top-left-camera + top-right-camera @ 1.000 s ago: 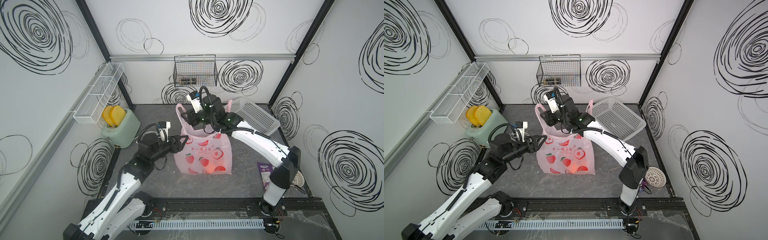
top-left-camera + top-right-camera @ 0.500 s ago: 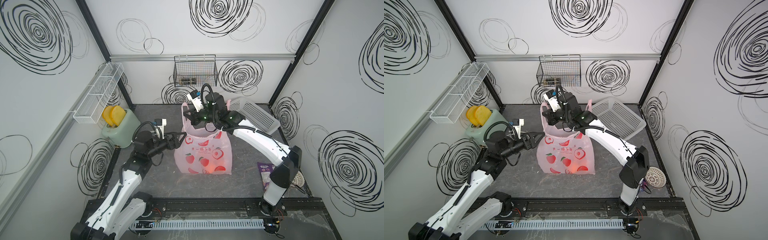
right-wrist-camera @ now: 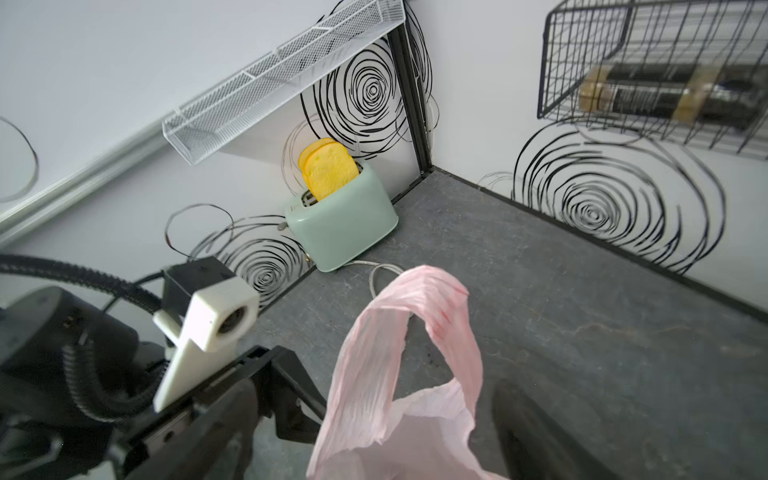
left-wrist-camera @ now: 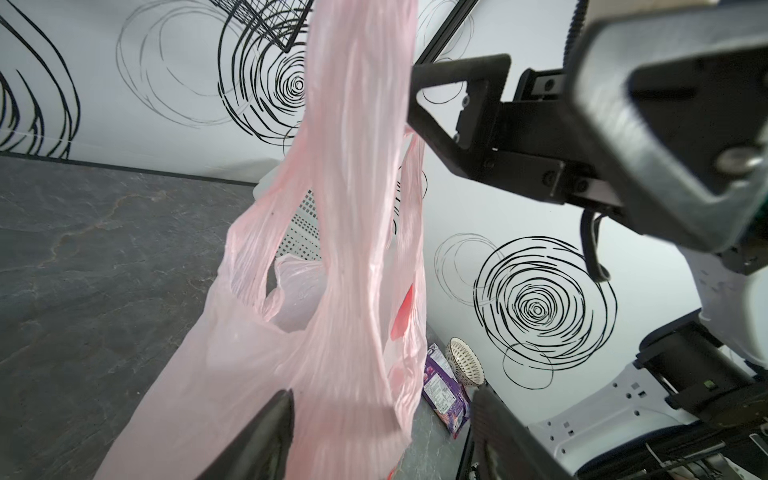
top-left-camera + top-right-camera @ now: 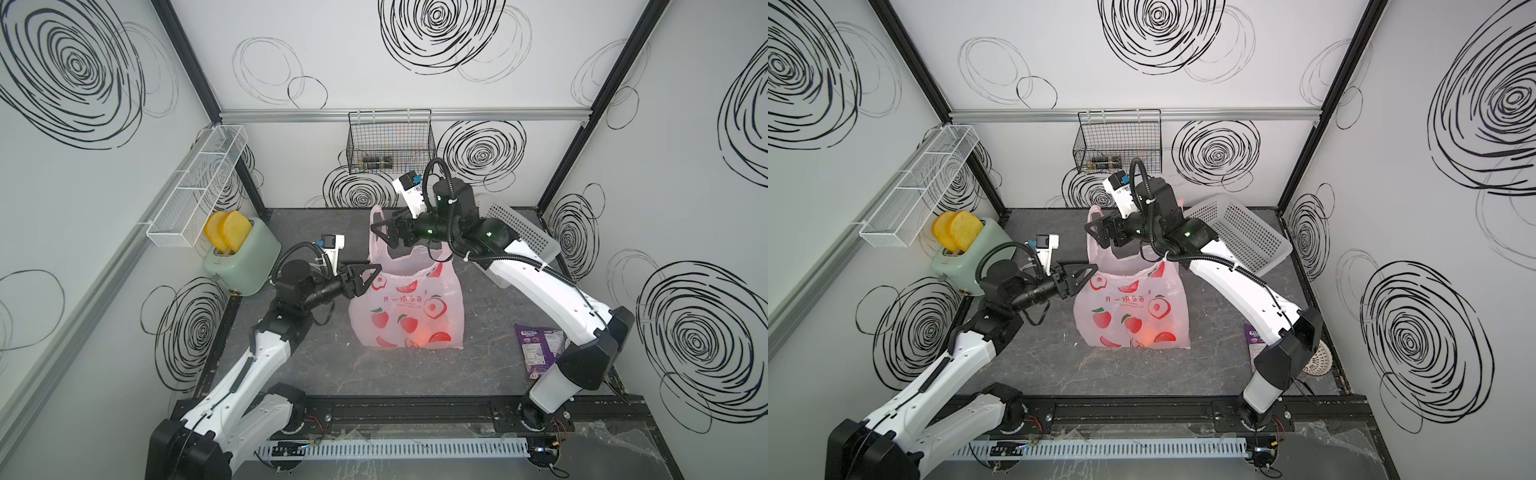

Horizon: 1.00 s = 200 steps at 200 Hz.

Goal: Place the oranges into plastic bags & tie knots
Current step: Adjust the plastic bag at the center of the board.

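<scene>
The thin, translucent pink peach-printed plastic bag stands mid-tabletop, with bare grey surface in front and a white perforated basket close behind. The left gripper, jaws apart, straddles the base of the upright handle loop. The right gripper gapes wide at the loop's top, pinching nothing.

Robotics test cell: white panel walls scrawled with black swirls, black frame posts and a dark stone-look table. Two white robot arms stand on a front rail. A mint toaster and a wire basket lend a kitchen touch.
</scene>
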Each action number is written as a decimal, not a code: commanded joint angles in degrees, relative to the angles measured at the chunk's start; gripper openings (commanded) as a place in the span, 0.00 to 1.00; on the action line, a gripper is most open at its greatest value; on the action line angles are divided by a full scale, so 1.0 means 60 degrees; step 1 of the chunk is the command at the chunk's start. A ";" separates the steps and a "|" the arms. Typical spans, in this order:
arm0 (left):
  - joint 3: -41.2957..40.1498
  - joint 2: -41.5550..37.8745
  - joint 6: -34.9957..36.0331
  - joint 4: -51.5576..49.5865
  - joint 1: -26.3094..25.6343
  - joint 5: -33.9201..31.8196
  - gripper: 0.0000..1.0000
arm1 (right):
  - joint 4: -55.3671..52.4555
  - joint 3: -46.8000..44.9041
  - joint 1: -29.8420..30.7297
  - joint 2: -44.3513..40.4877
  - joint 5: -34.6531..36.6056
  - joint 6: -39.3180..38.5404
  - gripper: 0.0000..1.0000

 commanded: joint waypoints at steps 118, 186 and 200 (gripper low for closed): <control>0.0316 0.0155 0.0392 -0.0008 -0.0238 -0.0779 0.66 | -0.1269 0.2833 0.0614 0.2136 0.1995 -0.0073 0.43; 0.0979 0.0369 0.0907 -0.0333 0.0369 0.0347 0.97 | -0.1303 0.3327 0.0630 0.1851 0.0145 -0.0531 0.00; 0.1297 0.0553 0.1305 -0.0631 0.0615 0.0849 0.97 | -0.1344 0.3308 0.0601 0.1865 -0.0753 -0.0702 0.00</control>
